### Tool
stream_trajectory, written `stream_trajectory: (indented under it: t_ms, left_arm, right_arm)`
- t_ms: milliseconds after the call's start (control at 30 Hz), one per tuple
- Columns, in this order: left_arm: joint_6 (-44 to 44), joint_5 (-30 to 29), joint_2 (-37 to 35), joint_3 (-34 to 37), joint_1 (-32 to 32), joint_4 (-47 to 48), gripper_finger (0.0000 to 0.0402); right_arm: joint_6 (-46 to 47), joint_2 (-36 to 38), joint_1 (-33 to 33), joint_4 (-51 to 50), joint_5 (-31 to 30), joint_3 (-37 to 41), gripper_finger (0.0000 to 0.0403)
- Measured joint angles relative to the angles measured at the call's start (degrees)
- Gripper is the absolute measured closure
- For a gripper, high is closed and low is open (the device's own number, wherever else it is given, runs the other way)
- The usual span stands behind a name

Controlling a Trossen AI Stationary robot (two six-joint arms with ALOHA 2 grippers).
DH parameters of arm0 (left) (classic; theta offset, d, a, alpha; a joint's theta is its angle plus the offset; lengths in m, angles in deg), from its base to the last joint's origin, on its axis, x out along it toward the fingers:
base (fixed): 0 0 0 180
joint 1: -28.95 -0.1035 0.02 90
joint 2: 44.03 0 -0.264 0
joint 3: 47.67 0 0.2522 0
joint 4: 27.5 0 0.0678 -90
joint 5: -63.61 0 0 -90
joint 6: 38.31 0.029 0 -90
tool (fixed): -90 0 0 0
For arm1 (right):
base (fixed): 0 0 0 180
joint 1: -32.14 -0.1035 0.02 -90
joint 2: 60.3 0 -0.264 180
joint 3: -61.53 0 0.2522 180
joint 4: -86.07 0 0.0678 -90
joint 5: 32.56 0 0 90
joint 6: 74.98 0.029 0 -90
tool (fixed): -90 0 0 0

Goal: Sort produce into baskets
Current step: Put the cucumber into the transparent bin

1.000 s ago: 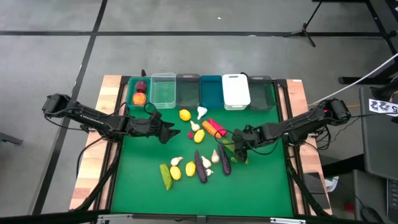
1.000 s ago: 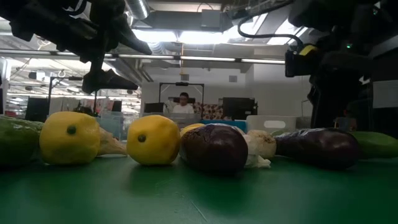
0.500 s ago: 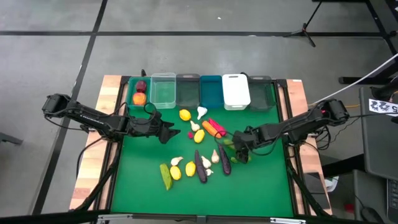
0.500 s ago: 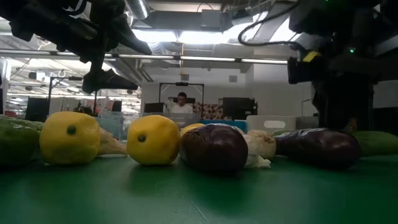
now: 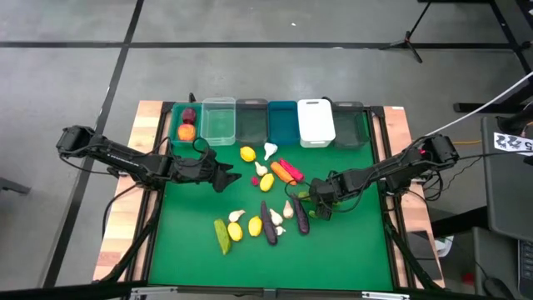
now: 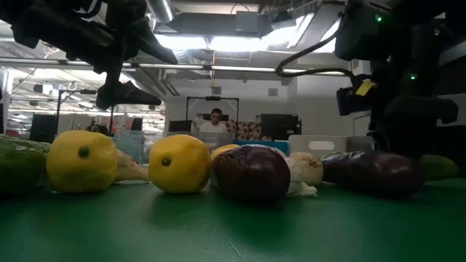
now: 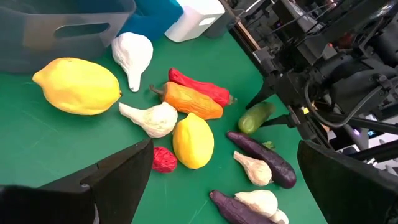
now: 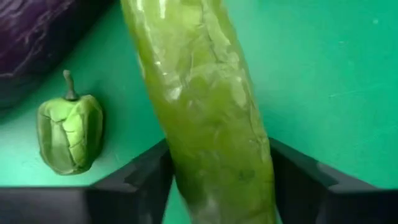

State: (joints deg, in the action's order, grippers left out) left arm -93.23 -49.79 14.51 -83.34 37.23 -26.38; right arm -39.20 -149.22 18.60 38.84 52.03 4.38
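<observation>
The table (image 5: 350, 250) carries a green mat framed by pale wood, standing on a grey concrete floor (image 5: 250, 75). Beyond it, the low view shows a lit workspace with ceiling lamps and a person (image 6: 215, 121) seated at the far side.

Six baskets (image 5: 271, 122) stand in a row along the mat's far edge; the leftmost holds a dark red and an orange piece. The loose produce (image 5: 265, 204) lies scattered mid-mat: lemons, garlic, eggplants, a carrot, a red pepper.

The right gripper (image 5: 319, 197) is low over the right part of the scatter. Its fingers (image 8: 130, 186) sit one on each side of a green cucumber (image 8: 202, 118), touching it; a small green pepper (image 8: 68, 134) lies just beside it.

The left gripper (image 5: 226, 178) hangs over the mat's left part, fingers (image 7: 112, 177) spread apart and holding nothing.

Compared with one second ago, the right gripper has come down onto the green cucumber; the left arm has not moved.
</observation>
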Motion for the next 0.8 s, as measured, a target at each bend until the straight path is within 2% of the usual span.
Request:
stream_trajectory:
  t_ms: [100, 133, 333, 600, 700, 800]
  left_arm:
    - [0.33, 0.00, 0.00, 0.00, -0.01, -0.02, 0.0014]
    - [0.63, 0.00, 0.00, 0.00, 0.00, -0.04, 0.0014]
    - [4.33, -1.01, 0.00, -0.02, -0.01, -6.14, 0.0014]
    - [15.44, -1.10, 0.00, -0.04, 0.01, -19.47, 0.0014]
    - [19.11, -1.11, 0.00, -0.04, -0.01, -22.96, 0.0014]
    - [23.28, -1.19, 0.19, -0.04, 0.01, -26.22, 0.0014]
  right_arm:
    - [-0.03, 0.00, 0.00, -0.02, -0.16, 0.00, 0.0235]
    - [-0.03, -0.03, 0.00, 0.01, -0.17, 0.02, 0.0237]
    - [-0.62, 1.31, -0.02, 0.61, -1.12, 0.32, 0.0237]
    - [-2.75, 7.11, 0.09, 1.77, -7.66, 0.35, 0.0228]
    - [-4.58, 10.54, 0.10, 5.02, -9.62, 0.35, 0.0235]
    - [-8.60, 14.23, 0.86, 12.70, -11.03, 0.33, 0.0235]
